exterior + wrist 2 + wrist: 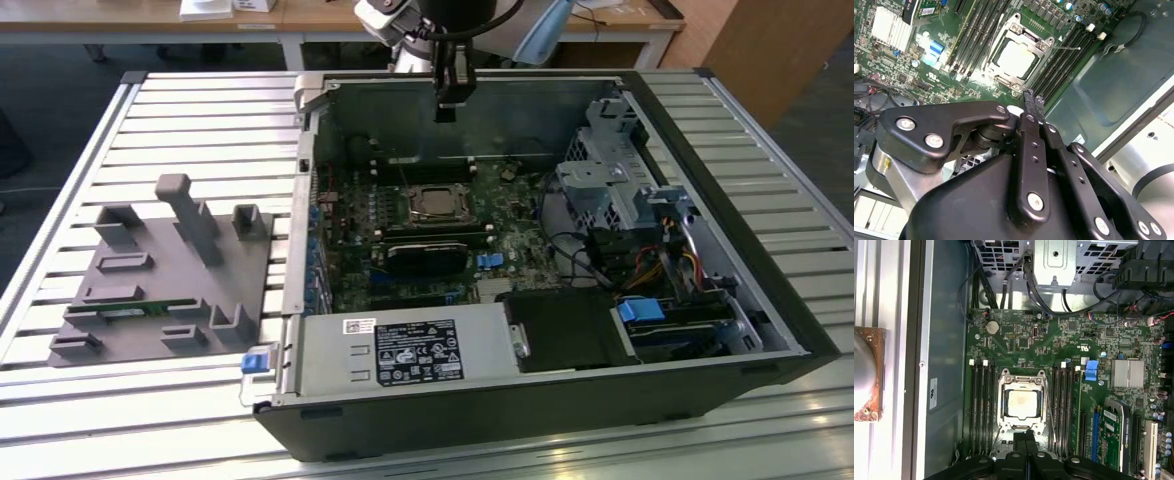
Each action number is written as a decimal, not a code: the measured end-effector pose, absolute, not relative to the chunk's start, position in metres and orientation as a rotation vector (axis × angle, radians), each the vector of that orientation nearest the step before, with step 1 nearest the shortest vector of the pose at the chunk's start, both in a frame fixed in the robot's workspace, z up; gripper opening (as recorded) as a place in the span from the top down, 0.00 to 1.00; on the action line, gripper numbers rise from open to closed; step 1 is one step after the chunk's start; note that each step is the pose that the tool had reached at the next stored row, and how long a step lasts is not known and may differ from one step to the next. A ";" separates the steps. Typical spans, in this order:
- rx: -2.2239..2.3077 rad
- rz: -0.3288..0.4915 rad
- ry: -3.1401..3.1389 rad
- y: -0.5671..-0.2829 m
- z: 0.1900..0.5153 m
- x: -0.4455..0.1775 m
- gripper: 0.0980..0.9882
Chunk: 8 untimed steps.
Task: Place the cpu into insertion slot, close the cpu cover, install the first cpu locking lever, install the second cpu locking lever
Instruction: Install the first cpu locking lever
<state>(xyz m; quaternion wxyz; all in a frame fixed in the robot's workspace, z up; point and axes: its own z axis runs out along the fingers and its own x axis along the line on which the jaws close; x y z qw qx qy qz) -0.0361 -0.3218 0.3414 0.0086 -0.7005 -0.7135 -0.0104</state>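
Observation:
The cpu [434, 203] lies flat in its socket on the green motherboard inside the open computer case, its dull silver top facing up in both wrist views [1015, 59] [1021, 404]. Around it, the silvery cpu cover [1021, 385] frame lies down over the socket [1026, 36]. A thin wire locking lever [1066, 48] sticks out from one side of the socket; another runs along the socket's edge [1047, 412]. My gripper [449, 113] hangs above the case's rear part, beyond the socket, shut with nothing between its black fingers [1033, 102] [1027, 436].
A silvery power supply box [407, 352] with a label sits at the case's near edge. The drive cage [617, 175] and cables fill the exterior view's right. A grey fixture block [167, 270] stands on the slatted table at the exterior view's left. Memory slots [981, 405] flank the socket.

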 end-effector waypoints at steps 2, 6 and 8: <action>-2.189 -0.032 -2.229 -0.322 0.341 -0.036 0.99; -2.189 -0.032 -2.229 -0.322 0.340 -0.036 0.99; -2.189 -0.032 -2.229 -0.322 0.340 -0.036 0.99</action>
